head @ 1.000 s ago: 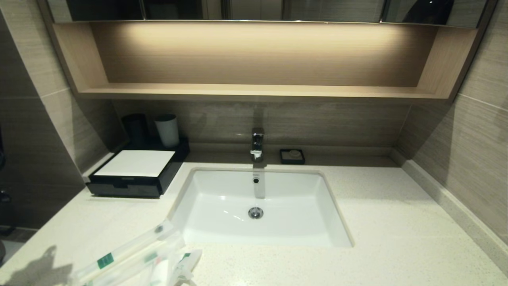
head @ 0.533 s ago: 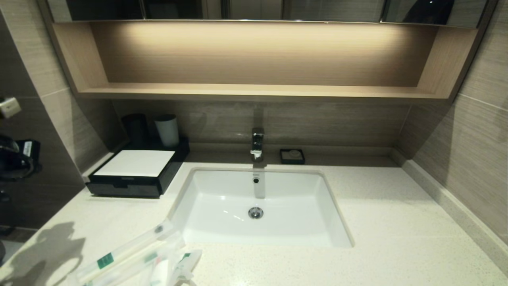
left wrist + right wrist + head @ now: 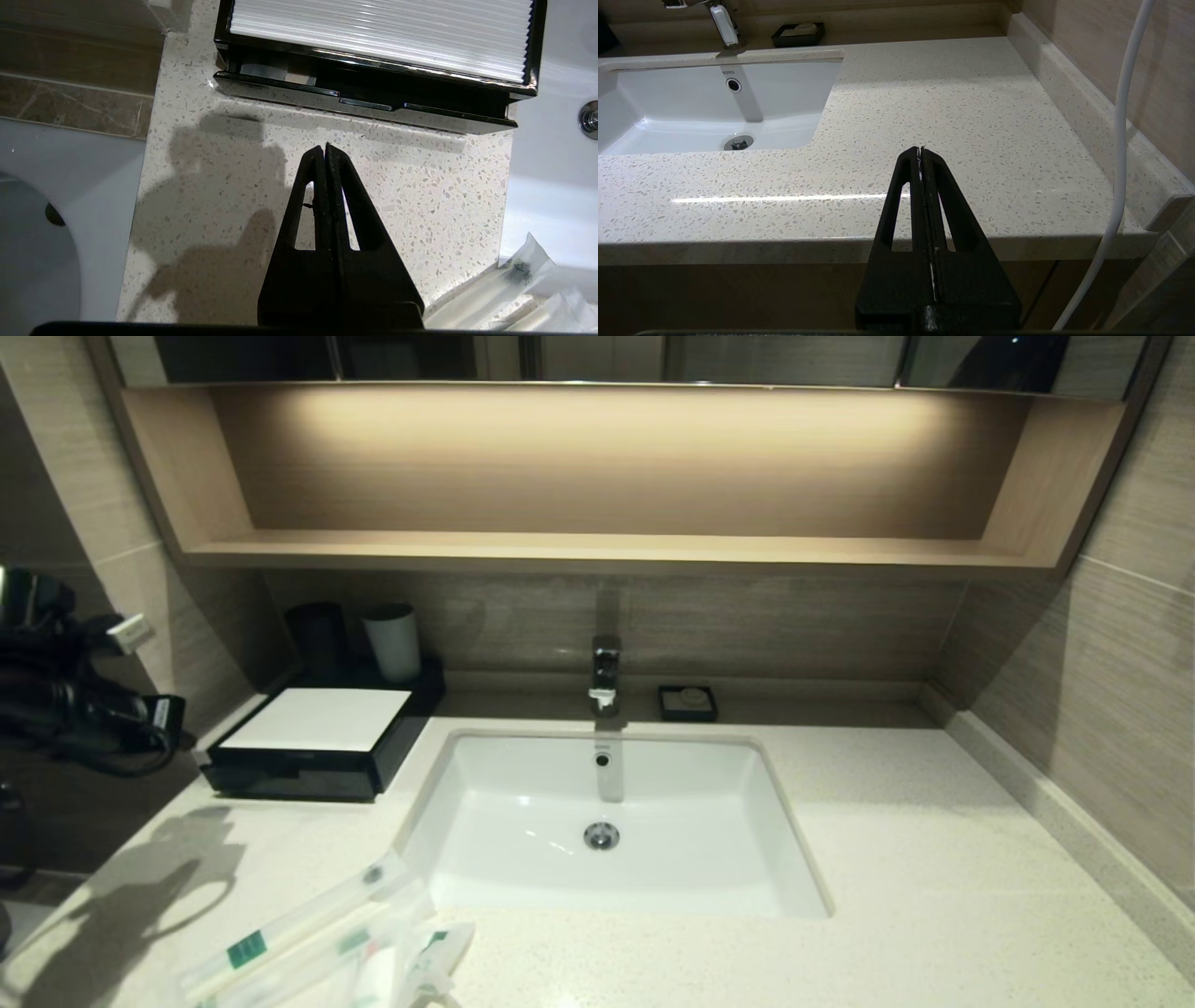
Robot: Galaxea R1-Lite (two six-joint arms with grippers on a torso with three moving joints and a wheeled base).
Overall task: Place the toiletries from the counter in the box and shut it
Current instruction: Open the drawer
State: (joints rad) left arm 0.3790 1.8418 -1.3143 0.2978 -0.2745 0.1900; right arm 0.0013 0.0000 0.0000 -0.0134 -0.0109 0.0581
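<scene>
Jaws of left gripper (image 3: 325, 148) pressed closed, empty, poised above tabletop (image 3: 934, 859) facing box (image 3: 317, 747) drawer front, likely to pull it open. Box sat at 10 o'clock from sink (image 3: 784, 821), drawer barely ajar. Toiletries (image 3: 317, 947) lay at 7 o'clock, untouched. Right gripper (image 3: 921, 151) jaws closed, empty, parked off front edge, idle.

1. A bathroom: a white sink (image 3: 523, 859) is set into a speckled counter (image 3: 934, 859), tap (image 3: 605, 674) at the back edge.
2. Cups (image 3: 392, 642) and soap dish (image 3: 687, 703) stand along the tiled wall.
</scene>
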